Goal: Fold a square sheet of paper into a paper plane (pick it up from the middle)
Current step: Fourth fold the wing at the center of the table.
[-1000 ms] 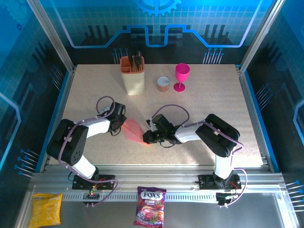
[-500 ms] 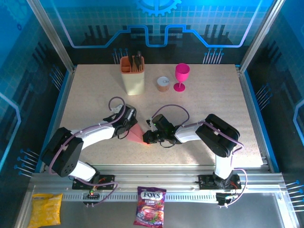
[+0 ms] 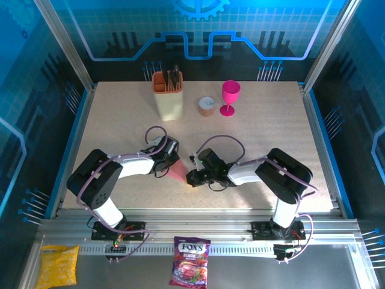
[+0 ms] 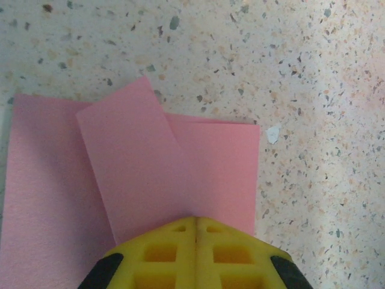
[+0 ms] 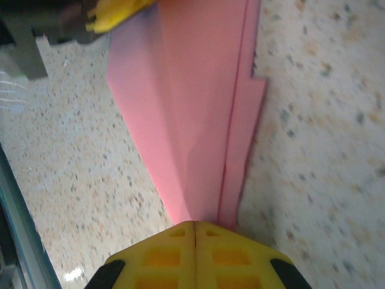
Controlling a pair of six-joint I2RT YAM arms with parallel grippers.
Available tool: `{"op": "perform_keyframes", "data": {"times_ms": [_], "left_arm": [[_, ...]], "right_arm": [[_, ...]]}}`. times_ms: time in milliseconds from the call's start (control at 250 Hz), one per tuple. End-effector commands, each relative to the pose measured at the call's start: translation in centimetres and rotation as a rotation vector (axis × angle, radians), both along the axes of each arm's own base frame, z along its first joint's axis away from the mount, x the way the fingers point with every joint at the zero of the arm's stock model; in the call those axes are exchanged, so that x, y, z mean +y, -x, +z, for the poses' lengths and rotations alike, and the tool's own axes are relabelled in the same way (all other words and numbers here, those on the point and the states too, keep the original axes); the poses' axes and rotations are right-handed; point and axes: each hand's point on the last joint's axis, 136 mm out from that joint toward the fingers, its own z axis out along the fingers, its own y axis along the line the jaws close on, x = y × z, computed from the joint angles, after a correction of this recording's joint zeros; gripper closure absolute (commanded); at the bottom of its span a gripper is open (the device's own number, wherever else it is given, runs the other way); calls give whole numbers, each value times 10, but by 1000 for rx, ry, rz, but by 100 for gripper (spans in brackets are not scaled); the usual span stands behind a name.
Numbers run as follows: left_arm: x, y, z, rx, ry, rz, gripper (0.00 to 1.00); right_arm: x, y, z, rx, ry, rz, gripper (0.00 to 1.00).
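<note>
The paper plane [image 3: 178,171] lay on the speckled surface [image 3: 258,132] in the lower middle of the top view, directly between the two arms. Its long axis ran from upper left to lower right in that frame. The wide end was at the left gripper [image 3: 172,158] and the narrow, pointed end at the right gripper [image 3: 191,177], so each gripper met one end of the same line.

In the left wrist view, the left gripper was fully closed, with its yellow fingers [image 4: 162,253] pressed together at the bottom of the frame. The pink paper ran from there toward the upper left. One loose flap lay over the flat layers and stood a little crooked to them.

In the right wrist view, the right gripper was also fully closed. The tip of the plane reached its fingers at the bottom centre, and the layers widened toward the top of the frame.

For both grippers we could not tell whether paper was pinched between the pads or only touched by them.

We judged that the loose flap was the matter for the next move. It lay just ahead of the left gripper, which was the nearer one, while the right gripper was placed to steady the nose.
</note>
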Motion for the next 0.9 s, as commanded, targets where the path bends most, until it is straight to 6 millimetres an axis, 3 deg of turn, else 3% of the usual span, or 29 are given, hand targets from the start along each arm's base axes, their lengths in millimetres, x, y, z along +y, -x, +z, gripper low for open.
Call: {"op": "perform_keyframes", "data": {"times_ms": [0,220,495,783,895], "left_arm": [[26,30,-40,159,-104,4,100],[23,30,-41,162,-106,-25,100],[22,32,-45,170,-105,-38,100],[21,33,-48,179,-102,-47,100],[21,34,-49,179,-105,-51,100]], "right_arm": [[-85,68,-68,255,336,-4,100],[-78,62,-37,206,264,-19,100],[-33,30,9,124,180,20,100],[-1,6,12,99,135,32,100],[0,1,-1,118,129,17,100]]}}
